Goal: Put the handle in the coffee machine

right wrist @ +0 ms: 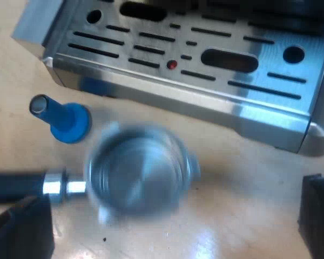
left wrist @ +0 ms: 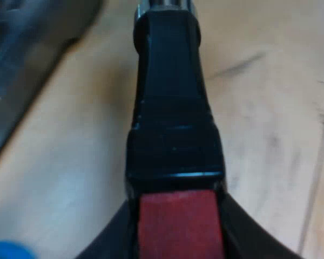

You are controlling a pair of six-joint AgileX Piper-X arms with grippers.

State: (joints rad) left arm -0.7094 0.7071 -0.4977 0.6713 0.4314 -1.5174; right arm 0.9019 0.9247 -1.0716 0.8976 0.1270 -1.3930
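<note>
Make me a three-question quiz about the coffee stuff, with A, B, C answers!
1. Where is the blue tamper? A on the table, near the machine; B in a mug; C on the hopper.
2. What colour is the handle's end? A green; B red; C yellow.
3. The metal holder is: A locked in; B loose, outside the machine; C in a mug.
Answers: 1 A, it rests on the tabletop; 2 B, the tip shows red; 3 B, its basket is off the machine.

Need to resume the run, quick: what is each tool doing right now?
Left tool: closed on the holder's handle.
Right tool: open, holding nothing, over the holder's basket.
</note>
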